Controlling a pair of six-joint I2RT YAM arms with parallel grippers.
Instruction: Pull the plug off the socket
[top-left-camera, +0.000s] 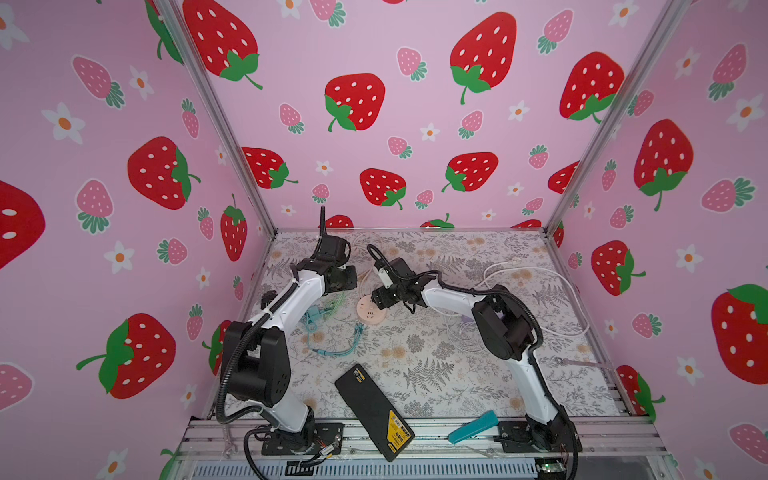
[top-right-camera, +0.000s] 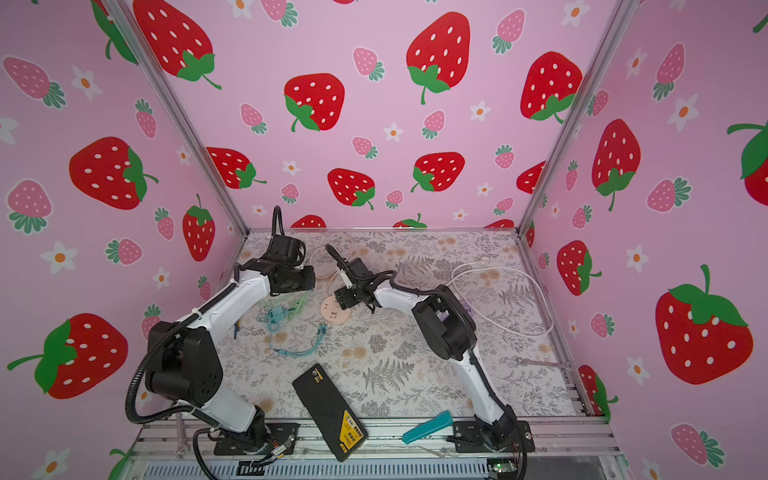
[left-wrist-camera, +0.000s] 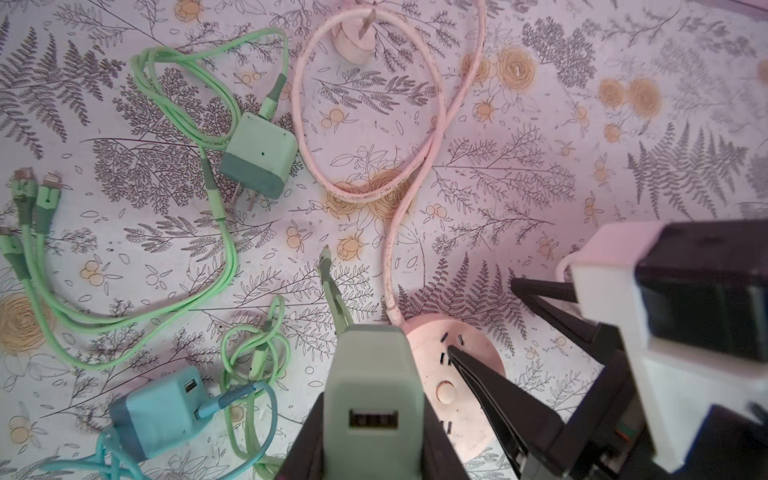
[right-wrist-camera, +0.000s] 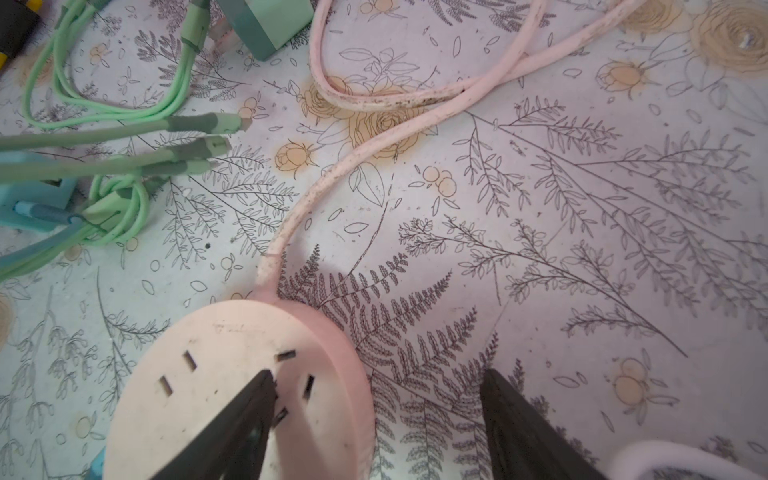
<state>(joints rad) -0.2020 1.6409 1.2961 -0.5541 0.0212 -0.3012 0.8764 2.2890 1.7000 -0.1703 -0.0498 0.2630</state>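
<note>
My left gripper (left-wrist-camera: 372, 436) was clamped on the sage-green USB charger plug (left-wrist-camera: 370, 365), held just beside the round pink socket (right-wrist-camera: 216, 345) and apparently free of it. My right gripper (right-wrist-camera: 378, 374), jaws apart, pressed one finger on the socket. Next, I judged, the plug needed carrying clear.

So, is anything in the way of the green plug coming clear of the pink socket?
Nothing visible does. The left tool grips the green plug; the right tool rests one finger on the pink socket beside it, not across the plug.
</note>
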